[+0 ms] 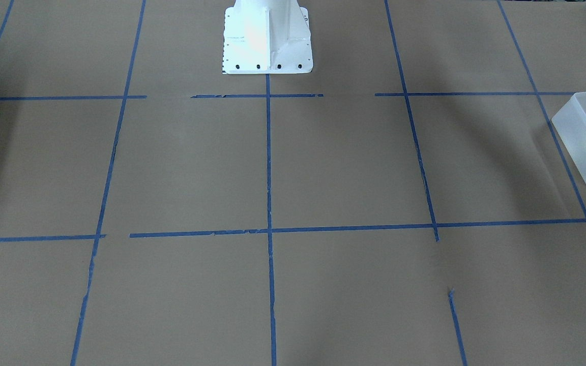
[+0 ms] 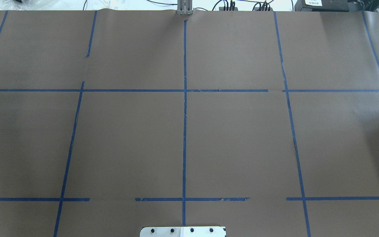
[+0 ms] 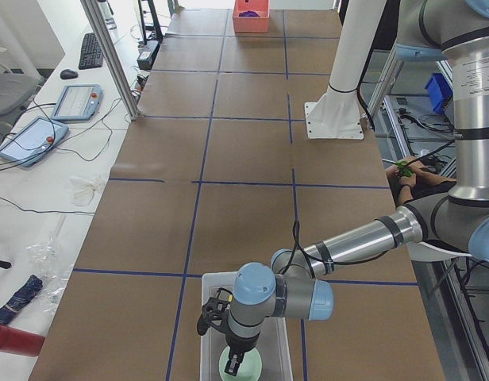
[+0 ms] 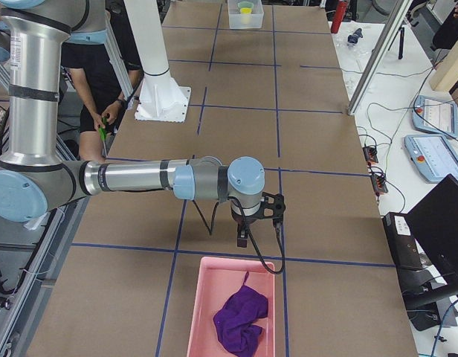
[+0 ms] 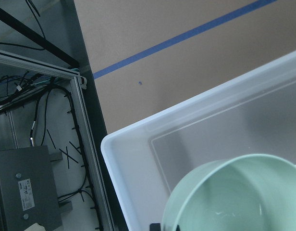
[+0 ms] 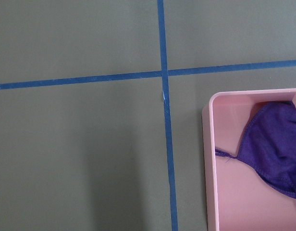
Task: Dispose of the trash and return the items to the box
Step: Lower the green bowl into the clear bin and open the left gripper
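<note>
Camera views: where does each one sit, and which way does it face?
Front-facing: across the table, facing the pedestal; box at right edge.
Overhead: behind the robot, looking forward; only the base plate shows.
Exterior left: left end; left arm near, left pincer at the bowl.
Exterior right: right end; right arm near, right pincer by the pink tray.
Left wrist: down onto bowl and box.
Right wrist: down onto tray and purple cloth.
Shared: side views both show box, tray.
</note>
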`<state>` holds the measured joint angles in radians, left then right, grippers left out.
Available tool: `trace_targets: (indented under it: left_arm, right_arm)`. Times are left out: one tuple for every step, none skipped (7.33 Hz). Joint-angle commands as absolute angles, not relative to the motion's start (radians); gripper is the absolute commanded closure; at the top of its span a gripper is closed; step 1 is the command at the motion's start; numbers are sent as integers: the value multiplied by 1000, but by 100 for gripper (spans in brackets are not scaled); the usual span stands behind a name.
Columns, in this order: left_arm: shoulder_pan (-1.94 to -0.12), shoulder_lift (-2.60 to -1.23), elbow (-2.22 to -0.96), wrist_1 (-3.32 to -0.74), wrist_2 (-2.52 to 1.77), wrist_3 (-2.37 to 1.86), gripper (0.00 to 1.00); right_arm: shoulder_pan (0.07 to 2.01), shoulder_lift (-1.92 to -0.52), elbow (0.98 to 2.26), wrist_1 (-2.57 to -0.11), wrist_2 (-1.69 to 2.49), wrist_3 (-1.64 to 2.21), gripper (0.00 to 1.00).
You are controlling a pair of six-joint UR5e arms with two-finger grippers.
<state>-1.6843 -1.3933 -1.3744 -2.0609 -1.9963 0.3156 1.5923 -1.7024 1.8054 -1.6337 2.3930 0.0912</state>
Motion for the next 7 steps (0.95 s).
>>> trace_targets:
  left_arm:
    - [-1684,-1408,-1425,-2053,-2034,299,0]
    - [-1684,-1416,-1454,-2049,-2107,200,0]
    - [-1684,-1416,-1512,-2024,-2159,127,0]
    - [-1683,-1419,-1569,-1941,-2211,112,0]
    - [-1678,-1425,-1642,-1840,-2259,107,0]
    - [-1671,-1436,-1684,-1763,-2263,103,0]
    - [-1637,-1437,-1707,-1738,-2264,53,0]
  right_arm:
    - [1592,-1700,1805,-1634,2393,86,0]
    - [1592,-1700,1805,-1634,2395,86,0]
    - [1592,-1698,1805,-1634,2395,86,0]
    - [1592,-1697,1805,-1634,2395,86,0]
    - [1592,-1695,1805,-1634,2395,86,0]
    - [1592,-1694,1805,-1634,2395,86,0]
    - [1592,-1694,1805,-1634,2396,87,0]
